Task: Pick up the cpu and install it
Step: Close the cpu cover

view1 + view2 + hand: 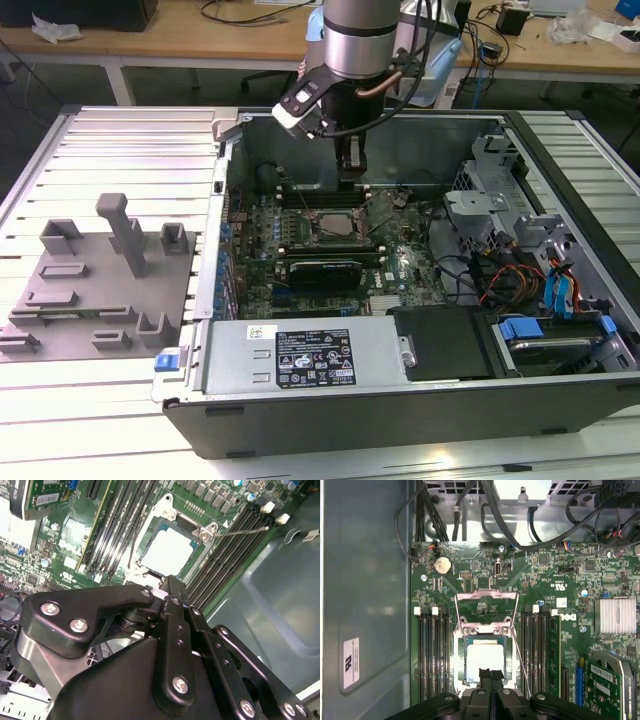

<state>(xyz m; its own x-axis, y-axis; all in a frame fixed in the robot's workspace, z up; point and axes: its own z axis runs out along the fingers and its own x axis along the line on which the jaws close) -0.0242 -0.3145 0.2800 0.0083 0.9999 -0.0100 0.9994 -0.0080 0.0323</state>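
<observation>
Silvery cpu sat flat in the socket, retaining frame open.
Pincer hovered at its edge, closed and holding nothing; any contact should be light, square and centred, I judged.

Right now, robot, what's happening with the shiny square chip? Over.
Fingers shut, holding nothing. Flat silvery-grey square cpu sits in the motherboard socket right by them, metal hold-down frame swung open. Nothing lying on it.

Open computer case on slatted table; grey fixture beside it.
</observation>
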